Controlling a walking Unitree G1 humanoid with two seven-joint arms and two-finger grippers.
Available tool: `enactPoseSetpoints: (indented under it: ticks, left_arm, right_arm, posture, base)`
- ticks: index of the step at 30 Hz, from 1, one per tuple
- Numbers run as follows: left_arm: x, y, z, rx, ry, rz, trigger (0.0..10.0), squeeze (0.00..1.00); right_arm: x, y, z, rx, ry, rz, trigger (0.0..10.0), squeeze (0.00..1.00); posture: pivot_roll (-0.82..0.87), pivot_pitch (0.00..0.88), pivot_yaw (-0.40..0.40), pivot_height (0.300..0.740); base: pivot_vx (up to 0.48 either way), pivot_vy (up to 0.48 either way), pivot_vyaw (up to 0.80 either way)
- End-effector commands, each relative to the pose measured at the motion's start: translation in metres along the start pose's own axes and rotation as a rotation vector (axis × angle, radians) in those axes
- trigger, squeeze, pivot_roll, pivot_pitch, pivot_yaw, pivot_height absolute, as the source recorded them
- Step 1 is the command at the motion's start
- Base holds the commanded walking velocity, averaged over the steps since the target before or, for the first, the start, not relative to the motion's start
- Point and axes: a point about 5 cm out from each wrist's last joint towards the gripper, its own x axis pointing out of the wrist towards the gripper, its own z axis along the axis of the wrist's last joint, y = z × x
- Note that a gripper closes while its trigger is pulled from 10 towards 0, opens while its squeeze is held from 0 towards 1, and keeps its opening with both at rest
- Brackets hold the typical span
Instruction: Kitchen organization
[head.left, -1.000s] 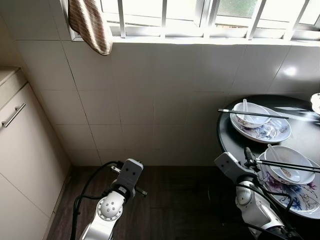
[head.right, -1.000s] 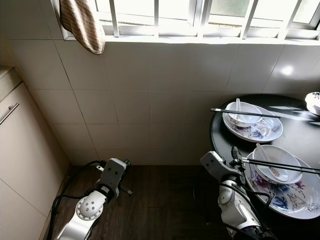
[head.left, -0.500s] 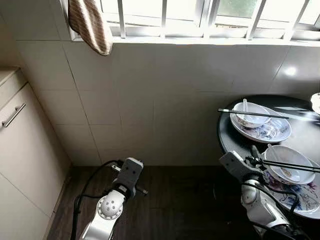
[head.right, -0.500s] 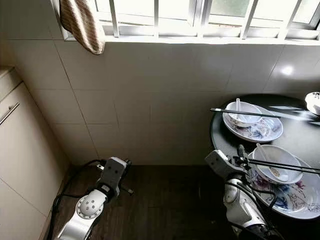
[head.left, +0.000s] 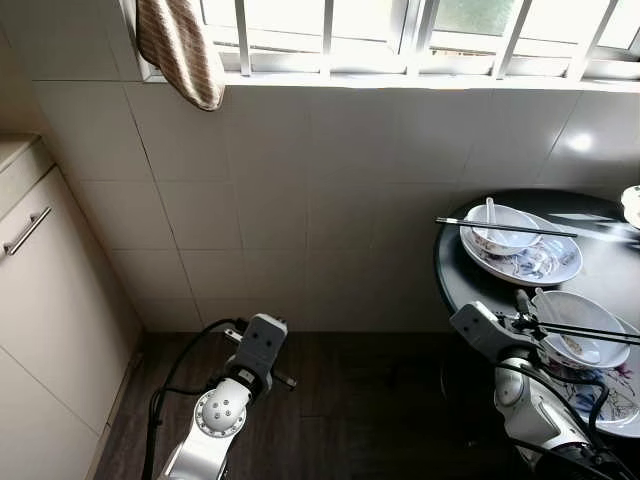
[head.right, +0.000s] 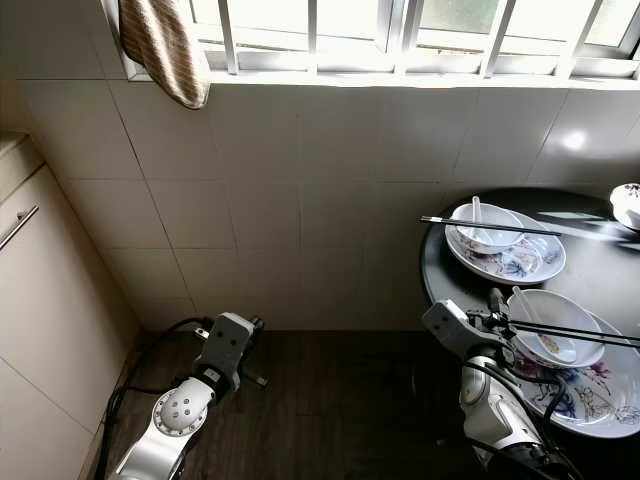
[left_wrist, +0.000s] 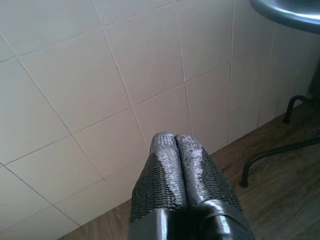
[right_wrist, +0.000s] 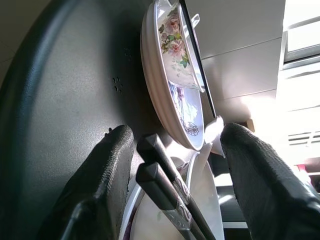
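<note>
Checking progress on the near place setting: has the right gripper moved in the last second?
Yes. The right gripper has advanced toward the near bowl, judged against the black table edge; its open fingers now straddle the chopsticks.

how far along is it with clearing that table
Nothing looks cleared yet: both bowl-and-plate sets sit on the black table, chopsticks lying across each. In hand: the right hand is open around the ends of the near chopsticks, not yet gripping. Left: grasp and remove them, then the far chopsticks and dishes. The left hand hangs idle, shut.
</note>
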Motion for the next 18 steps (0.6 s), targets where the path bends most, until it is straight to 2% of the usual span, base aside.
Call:
enactPoseSetpoints:
  ticks: [1, 18]
  left_arm:
    - [0.0017, 0.0003, 0.0003, -0.009, 0.008, -0.003, 10.0, 0.0]
    - [0.0024, -0.0004, 0.0007, -0.02, 0.009, -0.006, 10.0, 0.0]
  right_arm:
    - [0.0016, -0.0023, -0.0012, -0.013, 0.003, -0.01, 10.0, 0.0]
    - [0.0039, -0.0021, -0.0089, -0.074, 0.009, -0.028, 10.0, 0.0]
  posture:
    - [0.1, 0.0, -0.024, 0.74]
    - [0.1, 0.0, -0.026, 0.74]
  base:
    - [0.0, 0.0, 0.0]
    - [0.0, 0.0, 0.0]
